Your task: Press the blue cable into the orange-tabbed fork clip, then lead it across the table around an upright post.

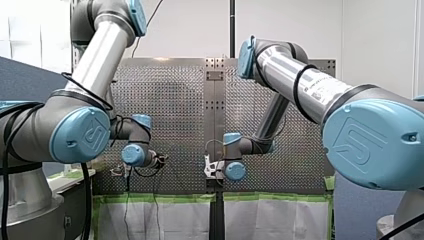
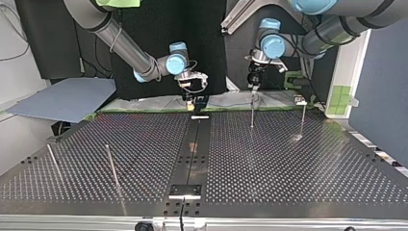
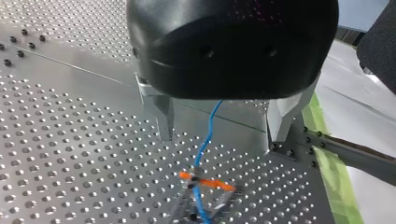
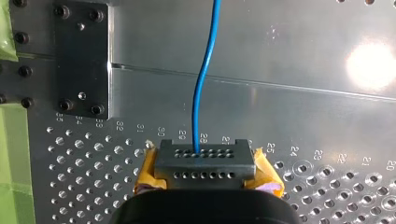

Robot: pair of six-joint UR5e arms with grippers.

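A thin blue cable (image 3: 202, 149) hangs between the wide-apart metal fingers of my left gripper (image 3: 219, 140) and drops into the fork clip (image 3: 201, 179), crossing between its two orange tabs. Its other stretch leads straight ahead from my right gripper (image 4: 204, 156), its end in a dark perforated block held between yellow pads. Slim metal uprights stand apart: one post (image 2: 251, 111) and a second post (image 2: 302, 117) at the top view's right

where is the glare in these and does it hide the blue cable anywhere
Right wrist view: a bright reflection on the table, well aside of the blue cable, which reads plainly. Left wrist view: no glare on the cable or the orange-tabbed clip. Top view: a pale sheen at the foot of one post.
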